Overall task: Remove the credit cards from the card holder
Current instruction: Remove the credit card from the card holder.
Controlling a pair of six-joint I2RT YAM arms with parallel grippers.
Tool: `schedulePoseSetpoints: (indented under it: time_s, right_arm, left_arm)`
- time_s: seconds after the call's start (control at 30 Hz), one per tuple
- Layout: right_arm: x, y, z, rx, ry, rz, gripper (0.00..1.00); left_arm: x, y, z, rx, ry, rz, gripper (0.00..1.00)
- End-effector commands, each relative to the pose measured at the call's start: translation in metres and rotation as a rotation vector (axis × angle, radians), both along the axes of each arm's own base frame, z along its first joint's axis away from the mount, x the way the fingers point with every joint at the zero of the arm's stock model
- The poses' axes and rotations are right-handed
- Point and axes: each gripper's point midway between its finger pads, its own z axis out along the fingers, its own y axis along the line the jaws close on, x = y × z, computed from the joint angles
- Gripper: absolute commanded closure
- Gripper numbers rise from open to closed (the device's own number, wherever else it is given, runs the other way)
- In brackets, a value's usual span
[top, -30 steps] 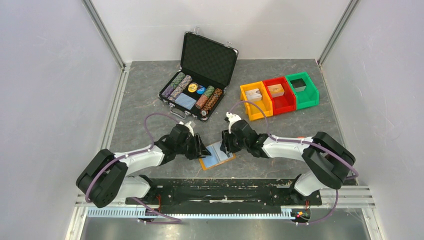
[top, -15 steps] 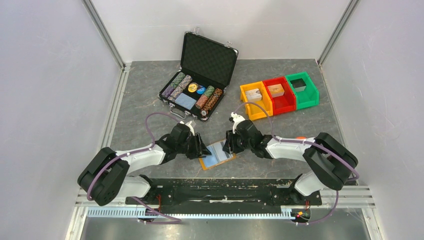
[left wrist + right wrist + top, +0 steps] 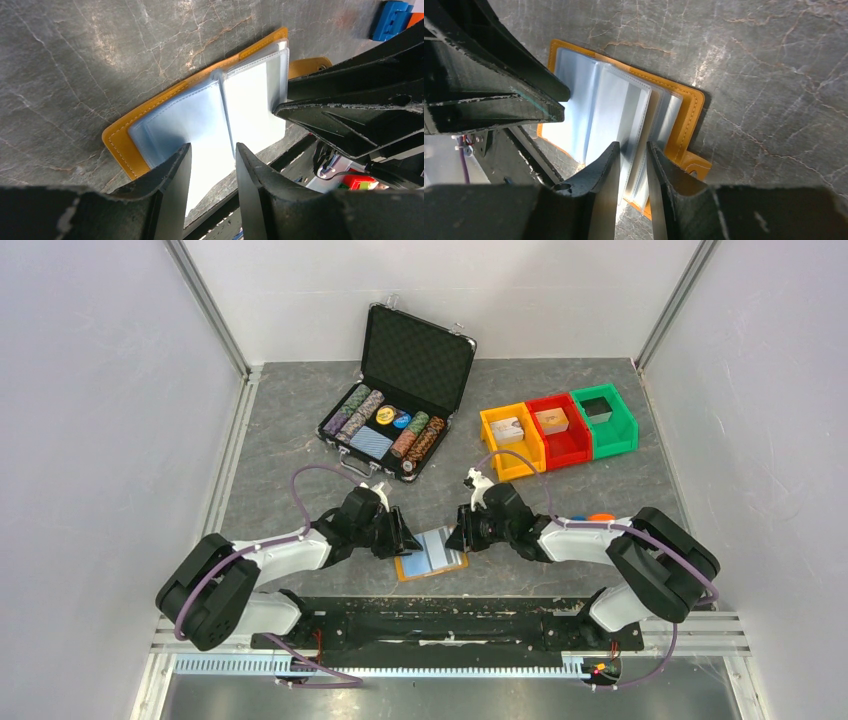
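Squarely on the grey veined counter (image 3: 300, 420), the stitched orange card holder (image 3: 430, 562) is laid open, its clear plastic sleeves (image 3: 190, 120) fanned. The left end effector (image 3: 213, 150) is held partly open above one sleeve. The right end effector (image 3: 633, 147) is narrowed around a sleeve edge, though it cannot be told whether the sleeve is gripped.

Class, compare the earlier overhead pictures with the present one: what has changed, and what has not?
The right pincer shifted slightly rightward while narrowing over the clear sleeves, and the open orange card holder swung a little clockwise, seen from above. The left pincer, chip case and bins stayed put.
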Motion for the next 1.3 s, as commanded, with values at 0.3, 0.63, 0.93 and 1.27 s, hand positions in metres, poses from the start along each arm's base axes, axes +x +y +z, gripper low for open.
schedulePoseSetpoints:
  time_s: [0.3,0.63,0.93,1.27]
  right_arm:
    - [-0.002,0.015,0.032,0.151,-0.029,0.038,0.7]
    - [-0.002,0.017,0.049,0.19,-0.05,0.037,0.73]
    - [-0.008,0.022,0.051,0.247,-0.028,0.055,0.67]
    - [-0.009,0.023,0.053,0.277,-0.025,0.042,0.8]
  left_arm:
    - [-0.006,0.011,-0.014,0.065,0.046,0.019,0.55]
    - [-0.005,0.008,-0.011,0.05,0.042,0.017,0.55]
    - [-0.005,0.007,-0.007,0.036,0.039,0.014,0.54]
    - [-0.006,0.007,-0.006,0.03,0.039,0.014,0.54]
